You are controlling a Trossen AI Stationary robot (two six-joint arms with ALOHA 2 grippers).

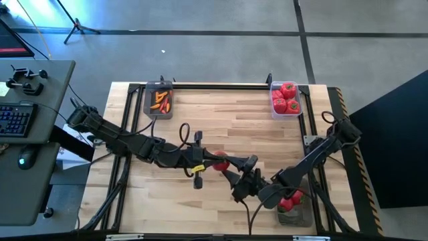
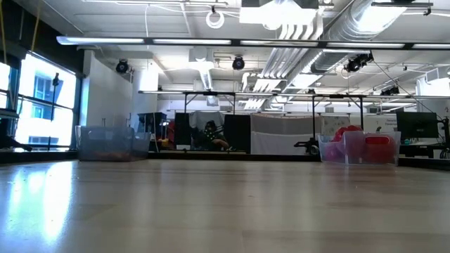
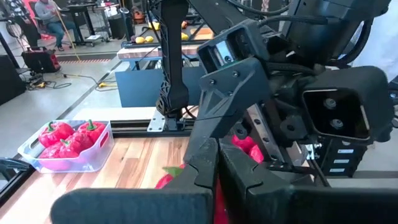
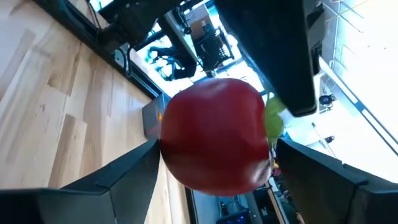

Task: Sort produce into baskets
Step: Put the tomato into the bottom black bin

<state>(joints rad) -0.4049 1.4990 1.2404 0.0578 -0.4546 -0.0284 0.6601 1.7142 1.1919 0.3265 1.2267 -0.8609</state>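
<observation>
A glossy red produce piece point(image 1: 221, 163) with a green top is off the table at its middle, between my two grippers. My left gripper point(image 1: 212, 161) reaches it from the left and is shut on it. My right gripper point(image 1: 235, 173) reaches it from the near right and is open around it; the piece point(image 4: 214, 134) fills the right wrist view. Three clear baskets stand on the table. The far-left one point(image 1: 159, 102) holds orange and red chili peppers and the far-right one point(image 1: 285, 99) holds red pieces. The near-right one point(image 1: 294, 204), under my right arm, also holds red pieces. My left gripper has the red piece at its green-topped end point(image 4: 273, 118), coming level from the table's left. Its own fingers point(image 3: 137, 205) hide the place of contact, with only a red strip point(image 3: 216, 199) showing between them. My right gripper has the piece's round body point(image 4: 168, 155) between its two fingers, one on each flank, coming level from the table's near right. The piece is lifted clear of the table.
Black rails point(image 1: 214, 86) frame the wooden table top. A desk with a keyboard point(image 1: 15, 120) stands left of the table. The far baskets show in the low view, the left one point(image 2: 112, 143) and the right one point(image 2: 358, 147), with bare wood in front of them.
</observation>
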